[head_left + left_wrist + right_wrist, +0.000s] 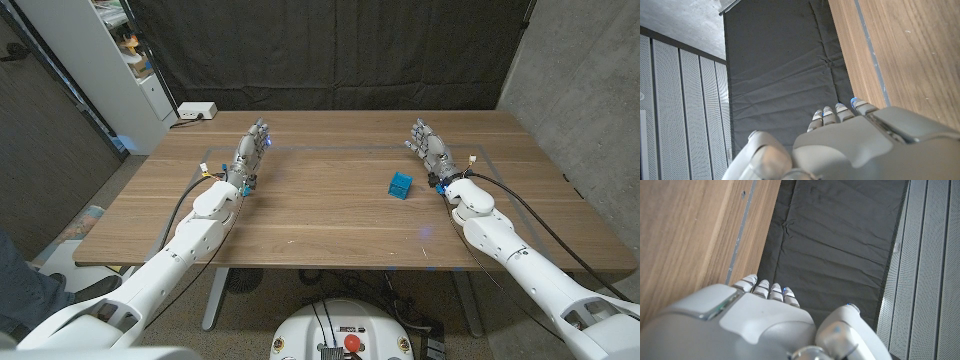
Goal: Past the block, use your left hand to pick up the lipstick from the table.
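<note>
A small blue block (400, 184) stands on the wooden table (320, 220), right of the middle. My left hand (250, 150) is over the table's far left part, fingers stretched out toward the back edge, holding nothing. My right hand (428, 147) mirrors it on the far right, just behind and to the right of the block, fingers out and empty. In the left wrist view the palm side of my left hand (855, 145) reaches toward the table's edge (875, 75). In the right wrist view my right hand (740, 325) does the same along the table (685, 230).
A white box with a cable (195, 112) sits at the table's back left corner. Thin blue tape lines (330, 148) mark the tabletop. A black curtain (330, 50) hangs behind, and a white shelf (120, 60) stands at the back left.
</note>
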Tool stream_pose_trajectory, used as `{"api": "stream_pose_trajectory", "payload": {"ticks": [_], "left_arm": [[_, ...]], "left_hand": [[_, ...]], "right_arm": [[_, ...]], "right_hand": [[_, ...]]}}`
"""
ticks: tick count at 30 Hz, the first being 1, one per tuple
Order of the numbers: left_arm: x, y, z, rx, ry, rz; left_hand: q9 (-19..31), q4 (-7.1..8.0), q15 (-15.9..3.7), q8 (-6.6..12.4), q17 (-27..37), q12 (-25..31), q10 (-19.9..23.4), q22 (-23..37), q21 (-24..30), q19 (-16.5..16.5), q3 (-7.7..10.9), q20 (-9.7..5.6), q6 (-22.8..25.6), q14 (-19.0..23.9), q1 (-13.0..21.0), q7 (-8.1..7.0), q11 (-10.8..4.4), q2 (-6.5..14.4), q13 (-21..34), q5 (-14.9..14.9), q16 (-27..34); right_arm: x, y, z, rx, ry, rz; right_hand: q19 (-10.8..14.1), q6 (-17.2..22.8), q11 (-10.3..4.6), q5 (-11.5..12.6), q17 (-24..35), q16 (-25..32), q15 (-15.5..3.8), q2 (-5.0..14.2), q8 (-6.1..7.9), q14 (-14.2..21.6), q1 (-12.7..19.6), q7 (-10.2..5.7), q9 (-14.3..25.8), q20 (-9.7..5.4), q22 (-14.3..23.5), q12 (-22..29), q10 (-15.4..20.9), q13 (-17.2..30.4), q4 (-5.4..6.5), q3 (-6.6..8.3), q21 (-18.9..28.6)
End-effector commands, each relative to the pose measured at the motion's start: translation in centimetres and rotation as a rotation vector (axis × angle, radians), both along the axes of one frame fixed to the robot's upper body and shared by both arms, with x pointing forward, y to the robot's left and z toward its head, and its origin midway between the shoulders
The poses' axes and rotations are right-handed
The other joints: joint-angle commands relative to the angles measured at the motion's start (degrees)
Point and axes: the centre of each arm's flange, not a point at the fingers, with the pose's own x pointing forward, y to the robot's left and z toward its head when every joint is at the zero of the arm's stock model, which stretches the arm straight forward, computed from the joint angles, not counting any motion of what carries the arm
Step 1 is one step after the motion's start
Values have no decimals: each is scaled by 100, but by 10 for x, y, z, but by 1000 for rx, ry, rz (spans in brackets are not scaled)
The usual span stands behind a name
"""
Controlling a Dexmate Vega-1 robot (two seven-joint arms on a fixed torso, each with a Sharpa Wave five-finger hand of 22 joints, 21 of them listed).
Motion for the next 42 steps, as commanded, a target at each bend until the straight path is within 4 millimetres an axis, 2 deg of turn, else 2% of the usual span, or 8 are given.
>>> {"api": "stream_pose_trajectory", "payload": {"ticks": [1, 23, 42], "left_arm": [[-2, 4, -1, -1, -1, 3], [-6, 6, -2, -1, -6, -15], [-16, 15, -2, 0, -21, -4]], "left_hand": [[11, -1, 2, 28, 9, 41, -55, 12, 22, -64, 38, 25, 8, -54, 69, 37, -3, 7, 9, 29, 27], [12, -13, 5, 30, 10, 41, -54, 14, 18, -95, 27, 75, 12, -56, 76, 35, -3, 21, 11, 16, 28], [13, -23, 19, 34, 11, 46, -42, 16, 18, -112, 23, 100, 24, -47, 84, 35, 5, 36, 12, 6, 32]], "right_arm": [[-1, 4, 1, 5, -2, 2], [-6, 4, -1, -1, 6, -1], [-3, 5, -3, -1, 11, 2]], "right_hand": [[38, 60, -9, 26, 12, 21, -4, -9, 30, 45, 54, -1, 23, 0, 18, 19, 63, 24, -3, 37, 25], [-2, 53, -17, 34, 8, 10, 17, 2, 18, 24, 41, -18, 24, 19, 19, -2, 40, 23, -5, 31, 11], [-12, 47, -11, 38, 5, 6, 36, 19, 9, 18, 31, -29, 25, 22, 19, -11, 38, 24, -9, 30, 10]]}}
